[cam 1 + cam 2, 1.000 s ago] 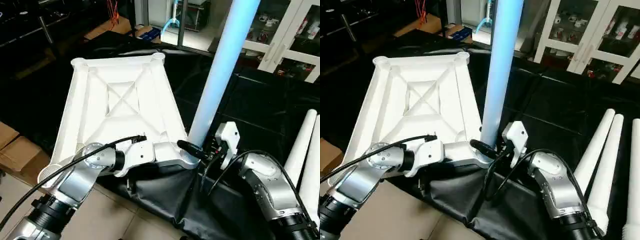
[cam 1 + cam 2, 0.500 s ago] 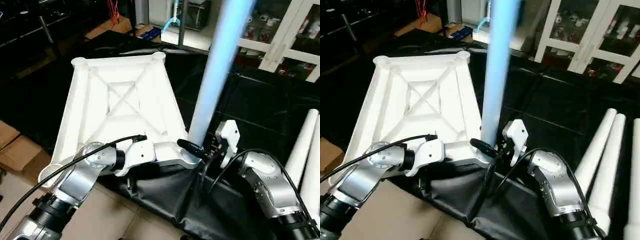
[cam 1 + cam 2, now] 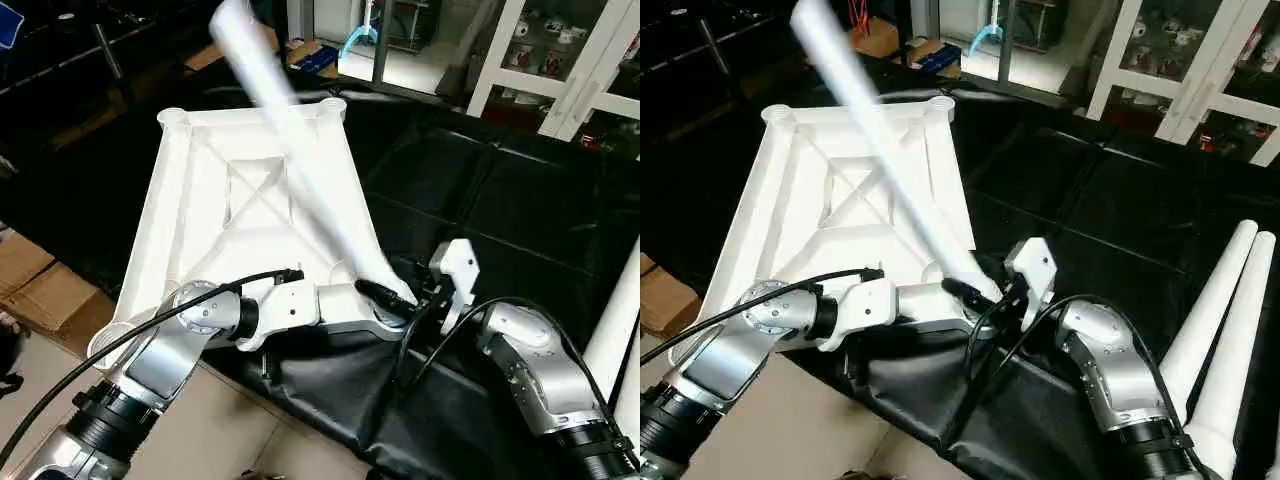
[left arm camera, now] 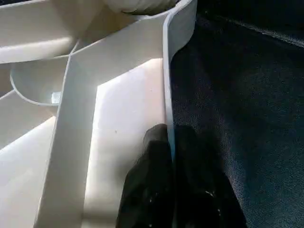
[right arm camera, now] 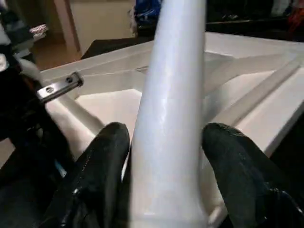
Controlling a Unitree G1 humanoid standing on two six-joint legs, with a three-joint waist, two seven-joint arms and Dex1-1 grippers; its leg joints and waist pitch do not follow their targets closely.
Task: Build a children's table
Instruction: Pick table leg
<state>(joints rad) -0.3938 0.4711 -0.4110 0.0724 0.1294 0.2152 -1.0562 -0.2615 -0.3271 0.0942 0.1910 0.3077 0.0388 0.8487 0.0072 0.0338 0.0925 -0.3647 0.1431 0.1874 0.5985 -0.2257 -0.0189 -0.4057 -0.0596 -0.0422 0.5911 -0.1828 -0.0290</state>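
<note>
Black cloth covers the surface's near edge. On it, the left pincer pinches the tabletop rim at its near right corner. Right pincer stands slightly open around a leg, fingers apart from it. That leg leans across the upturned tabletop. Spare legs lie at the right edge.

worktop: draped in a black cloth | floor: pale tiles seen at the near edge | left: brown cardboard boxes stacked on the floor | behind: white-framed glass cabinets with small items on shelves | far end: dim, cluttered
</note>
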